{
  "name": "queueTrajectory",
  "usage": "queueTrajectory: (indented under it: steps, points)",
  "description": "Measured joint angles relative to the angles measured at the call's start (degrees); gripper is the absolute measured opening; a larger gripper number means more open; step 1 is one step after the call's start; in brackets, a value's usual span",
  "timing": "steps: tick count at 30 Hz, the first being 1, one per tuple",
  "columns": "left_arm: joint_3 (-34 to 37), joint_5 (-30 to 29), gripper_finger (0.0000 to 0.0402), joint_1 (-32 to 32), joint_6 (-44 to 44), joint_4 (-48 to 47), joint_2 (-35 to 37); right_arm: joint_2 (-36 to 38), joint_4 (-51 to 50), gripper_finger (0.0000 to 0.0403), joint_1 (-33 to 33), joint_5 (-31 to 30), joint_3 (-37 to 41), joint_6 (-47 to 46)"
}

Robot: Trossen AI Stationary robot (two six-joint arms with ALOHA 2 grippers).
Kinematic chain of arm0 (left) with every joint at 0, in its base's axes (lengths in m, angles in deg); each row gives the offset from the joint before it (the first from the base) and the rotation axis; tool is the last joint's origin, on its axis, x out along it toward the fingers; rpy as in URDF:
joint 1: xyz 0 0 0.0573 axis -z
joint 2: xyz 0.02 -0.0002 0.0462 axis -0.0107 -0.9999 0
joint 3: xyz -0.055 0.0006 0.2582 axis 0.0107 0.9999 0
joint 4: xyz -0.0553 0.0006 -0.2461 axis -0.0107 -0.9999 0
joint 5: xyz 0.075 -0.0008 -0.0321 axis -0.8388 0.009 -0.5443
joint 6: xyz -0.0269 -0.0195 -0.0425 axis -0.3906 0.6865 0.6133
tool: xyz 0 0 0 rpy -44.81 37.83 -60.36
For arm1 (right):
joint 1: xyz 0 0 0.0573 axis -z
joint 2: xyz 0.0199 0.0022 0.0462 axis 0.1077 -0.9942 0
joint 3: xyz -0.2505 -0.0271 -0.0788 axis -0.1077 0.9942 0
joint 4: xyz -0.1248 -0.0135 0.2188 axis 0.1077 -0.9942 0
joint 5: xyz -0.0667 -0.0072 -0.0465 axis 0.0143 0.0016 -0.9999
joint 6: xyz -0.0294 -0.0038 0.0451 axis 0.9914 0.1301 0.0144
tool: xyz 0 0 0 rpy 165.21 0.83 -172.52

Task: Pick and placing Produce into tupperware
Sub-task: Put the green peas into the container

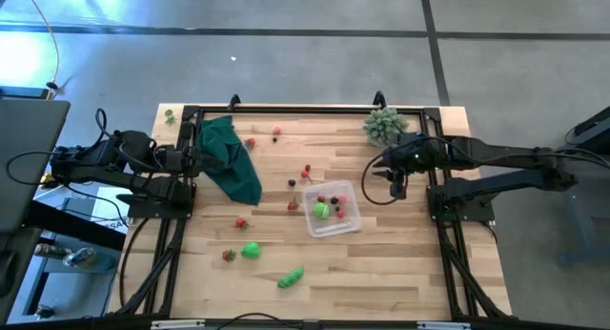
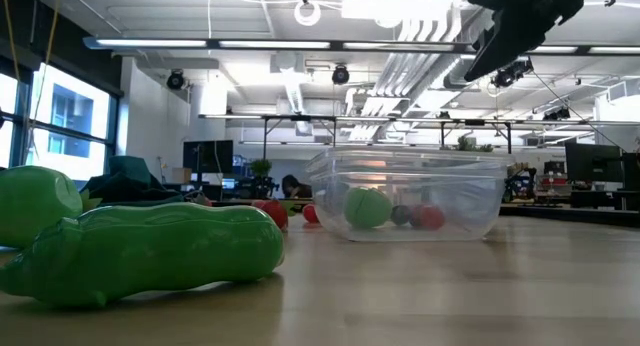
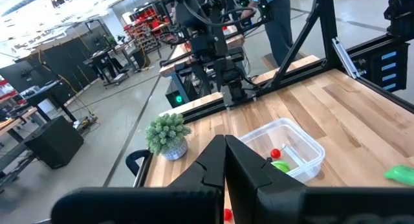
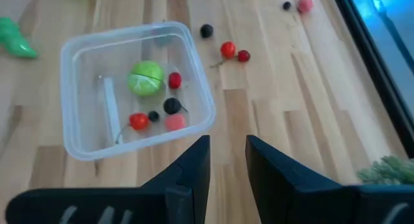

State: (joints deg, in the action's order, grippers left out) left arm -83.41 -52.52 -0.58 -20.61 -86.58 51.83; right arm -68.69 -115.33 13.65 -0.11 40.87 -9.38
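The clear tupperware (image 1: 345,222) stands on the wooden table right of centre, holding a green ball (image 4: 146,78) and several small red, pink and dark produce pieces. More small produce (image 1: 307,174) lies loose to its left and far side. Two larger green pieces (image 1: 250,251) (image 1: 291,278) lie toward the near edge. My right gripper (image 4: 228,159) hovers open just right of the tupperware, slanting down, with nothing between its fingers. My left gripper (image 3: 224,166) waits shut at the table's left edge.
A dark green cloth (image 1: 232,158) lies crumpled at the far left, close to my left gripper. A pale green spiky plant (image 1: 385,125) stands at the far right corner. A black frame (image 1: 286,111) runs along the table's edges. Bare wood lies near the front edge.
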Motion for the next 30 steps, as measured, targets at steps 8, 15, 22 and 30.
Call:
queueTrajectory:
  steps: [8, 15, 22, 30]
  points:
    - [0.0, 0.0, 0.0001, 0.0, 0.0, 0.0, 0.0, 0.0, 1.8, 0.0089, 0.0, -0.1, 0.0, -0.4]
    - [0.0, -0.2, 0.0001, 0.0, 0.0, 0.1, 0.0, 0.0, 1.9, 0.0089, 0.0, -0.1, 0.0, -0.4]
    - [0.0, -1.1, 0.0001, 0.0, 2.5, 6.1, 0.0, 0.0, 1.9, 0.0089, 0.0, -0.1, 0.0, -0.4]
    - [0.0, -4.1, 0.0001, 0.0, 3.0, 17.1, 0.0, 0.0, 2.5, 0.0089, 0.0, -4.1, 0.0, -0.9]
